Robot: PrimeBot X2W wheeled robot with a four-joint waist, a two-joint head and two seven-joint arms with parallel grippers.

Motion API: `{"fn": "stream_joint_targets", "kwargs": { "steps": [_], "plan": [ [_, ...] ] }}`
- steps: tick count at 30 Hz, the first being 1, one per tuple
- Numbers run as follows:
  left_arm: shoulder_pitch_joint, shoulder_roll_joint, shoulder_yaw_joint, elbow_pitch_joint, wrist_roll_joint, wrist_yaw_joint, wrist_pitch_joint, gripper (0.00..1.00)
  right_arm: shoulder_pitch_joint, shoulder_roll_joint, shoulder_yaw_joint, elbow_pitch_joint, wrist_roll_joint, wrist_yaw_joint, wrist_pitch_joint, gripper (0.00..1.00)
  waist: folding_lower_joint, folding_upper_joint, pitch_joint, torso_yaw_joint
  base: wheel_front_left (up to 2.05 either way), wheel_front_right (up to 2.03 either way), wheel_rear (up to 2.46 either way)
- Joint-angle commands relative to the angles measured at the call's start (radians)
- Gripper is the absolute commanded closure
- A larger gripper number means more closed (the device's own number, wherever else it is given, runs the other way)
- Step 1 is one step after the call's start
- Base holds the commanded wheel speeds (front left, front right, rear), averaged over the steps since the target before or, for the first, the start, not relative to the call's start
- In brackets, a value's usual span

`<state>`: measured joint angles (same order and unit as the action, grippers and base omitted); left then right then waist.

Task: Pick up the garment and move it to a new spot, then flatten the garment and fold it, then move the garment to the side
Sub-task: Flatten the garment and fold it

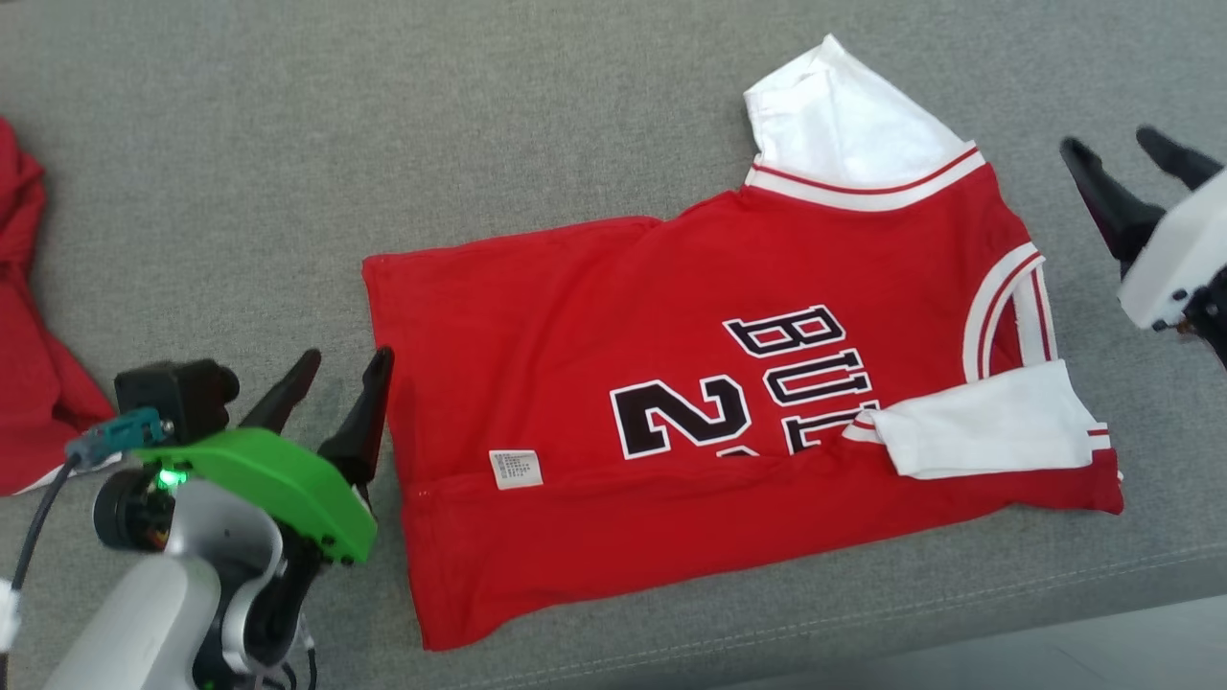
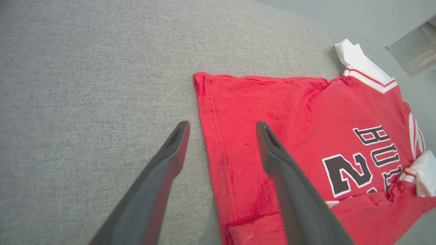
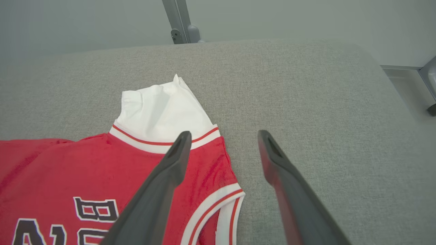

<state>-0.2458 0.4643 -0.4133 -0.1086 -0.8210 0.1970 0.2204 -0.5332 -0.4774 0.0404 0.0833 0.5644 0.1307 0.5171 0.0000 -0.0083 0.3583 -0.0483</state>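
A grey, woven-cloth surface (image 1: pixel 613 115) carries everything. Its near edge runs along a seam, and a strip of pale floor (image 1: pixel 1102 652) shows past the near right corner. Beyond the far edge stand a plain grey wall (image 3: pixel 85 23) and a slanted metal post (image 3: pixel 177 20).

The garment (image 1: pixel 594 326), a red jersey with white sleeves and black lettering, lies flat close to the near edge. Its near long side is folded up over the front, with a small white label (image 1: pixel 516 469) at the fold. A second red cloth (image 1: pixel 29 364) lies bunched at the left edge, well apart from it.

The left claw (image 1: pixel 347 356) stands wide open with nothing in it, just beside the garment's hem end. In the left wrist view one finger (image 2: pixel 282 163) lies over the red cloth and the other over bare surface.

The right claw (image 1: pixel 1110 142) is likewise spread wide and empty, near the collar end toward the right edge. In the right wrist view one finger (image 3: pixel 163 180) crosses the shoulder. Whether either claw touches the cloth cannot be told.
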Motion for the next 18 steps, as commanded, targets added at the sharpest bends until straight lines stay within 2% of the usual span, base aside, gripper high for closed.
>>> {"fn": "stream_joint_targets", "kwargs": {
  "steps": [1, 9, 18],
  "plan": [
    [-0.035, -0.007, -0.001, 0.016, 0.005, -0.009, 0.004, 0.00, -0.026, 0.015, 0.009, 0.014, -0.021, 0.000, -0.012, 0.00, 0.0000, 0.0083, 0.078, 0.029, 0.00, 0.00, 0.00],
    [-0.283, -0.082, -0.055, 0.249, 0.026, -0.086, 0.027, 0.00, -0.296, 0.085, 0.099, 0.253, -0.173, 0.000, -0.098, 0.00, 0.0000, 0.0083, 0.191, 0.090, 0.00, 0.00, 0.00],
    [-0.365, -0.132, -0.094, 0.393, 0.033, -0.139, 0.017, 0.00, -0.425, 0.105, 0.145, 0.458, -0.212, 0.000, -0.157, 0.00, 0.0000, 0.0083, 0.226, 0.140, 0.00, 0.00, 0.00]
  ]
}}
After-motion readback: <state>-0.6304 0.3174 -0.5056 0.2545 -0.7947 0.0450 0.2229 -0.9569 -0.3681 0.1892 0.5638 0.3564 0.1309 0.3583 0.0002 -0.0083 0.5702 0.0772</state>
